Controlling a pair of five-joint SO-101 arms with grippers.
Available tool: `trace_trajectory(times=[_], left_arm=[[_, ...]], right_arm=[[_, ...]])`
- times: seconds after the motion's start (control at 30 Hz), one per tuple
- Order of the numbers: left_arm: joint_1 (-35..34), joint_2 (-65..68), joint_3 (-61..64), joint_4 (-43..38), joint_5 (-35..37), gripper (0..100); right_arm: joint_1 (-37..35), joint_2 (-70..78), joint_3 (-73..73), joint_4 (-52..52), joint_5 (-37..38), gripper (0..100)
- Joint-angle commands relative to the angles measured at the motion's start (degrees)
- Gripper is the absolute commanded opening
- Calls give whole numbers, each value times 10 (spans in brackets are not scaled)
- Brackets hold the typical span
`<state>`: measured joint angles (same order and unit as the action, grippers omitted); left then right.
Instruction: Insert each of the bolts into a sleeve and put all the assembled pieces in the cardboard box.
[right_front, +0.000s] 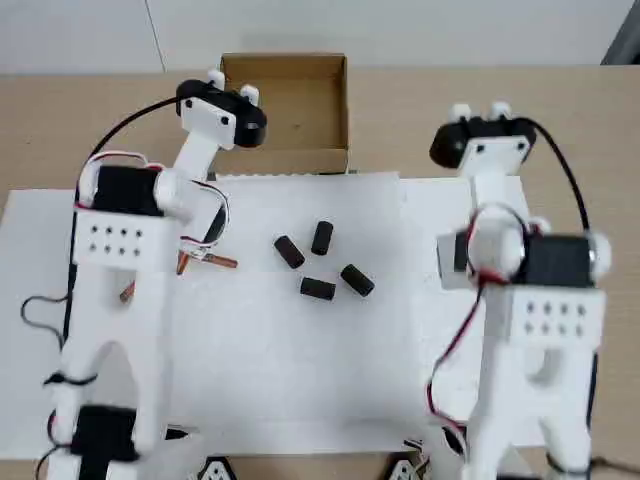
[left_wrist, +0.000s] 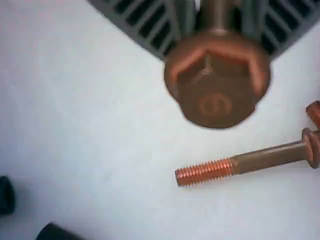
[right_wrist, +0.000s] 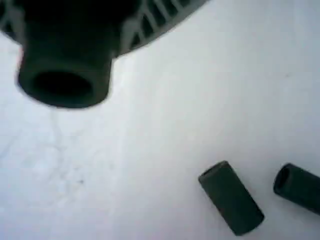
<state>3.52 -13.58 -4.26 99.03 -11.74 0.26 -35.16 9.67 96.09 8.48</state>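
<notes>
white sheet (right_front: 300, 360) beneath a hex-headed copper bolt (left_wrist: 217, 80) and matte black tubular sleeve (right_wrist: 62, 75).

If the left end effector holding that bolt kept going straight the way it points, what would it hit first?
Probably the bare white mat, which the left end effector and its held bolt face; a loose bolt lies beside that line, though depth is unclear.
</notes>
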Motion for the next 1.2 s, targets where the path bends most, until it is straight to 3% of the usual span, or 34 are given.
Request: trace_trajectory(times=[0.0,0.1,0.27,0.57,0.77,0.97,1.17], left_arm=[[11,-60,-2,2,75,6],[19,-76,-2,2,123,6],[22,-76,1,-10,226,6],[23,-80,84,-44,320,6],[60,-91,85,-40,334,6],[119,-203,95,-40,352,5],[120,-322,223,-48,360,5]], right_arm=[[-1,-84,51,-60,0,3],[-2,-150,123,-109,-10,2],[-16,-260,230,-161,-120,2],[-100,-429,437,-291,-126,2],[-147,-502,531,-346,-123,2],[-164,-526,556,-350,-125,2],[-164,-526,558,-350,-125,2]])
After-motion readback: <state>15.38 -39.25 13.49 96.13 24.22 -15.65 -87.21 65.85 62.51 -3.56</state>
